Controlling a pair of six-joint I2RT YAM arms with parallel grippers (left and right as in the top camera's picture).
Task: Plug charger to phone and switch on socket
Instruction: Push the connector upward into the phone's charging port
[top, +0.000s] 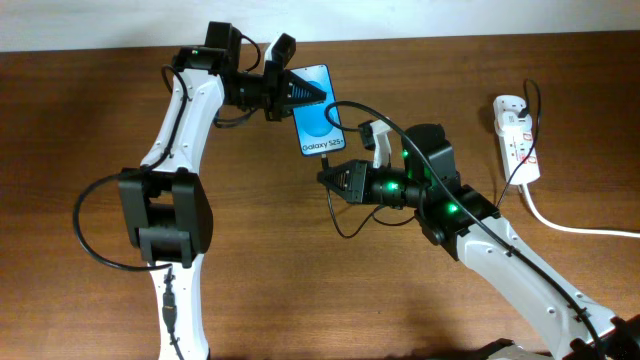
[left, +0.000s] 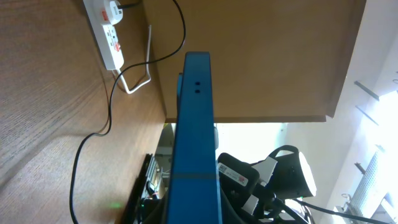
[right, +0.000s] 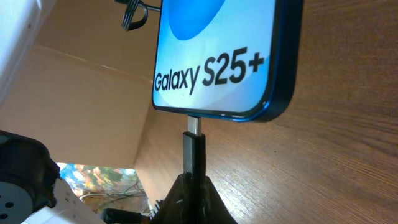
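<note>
The phone (top: 318, 112), its blue screen reading "Galaxy S25+", is held off the table by my left gripper (top: 295, 92), which is shut on its upper end. In the left wrist view its blue edge (left: 194, 143) runs up from the jaws (left: 193, 214). My right gripper (top: 326, 177) is shut on the charger's black connector (right: 195, 149). The metal tip meets the phone's bottom edge (right: 217, 56) at the port. The thin black cable (top: 343, 225) loops below the gripper. The socket (top: 517, 137) lies at the far right, apart from both grippers.
The socket's thick white cord (top: 575, 226) runs off the right edge. In the left wrist view the socket (left: 107, 31) lies at top left with a black cable (left: 111, 112) trailing from it. The table is brown wood (top: 300, 290).
</note>
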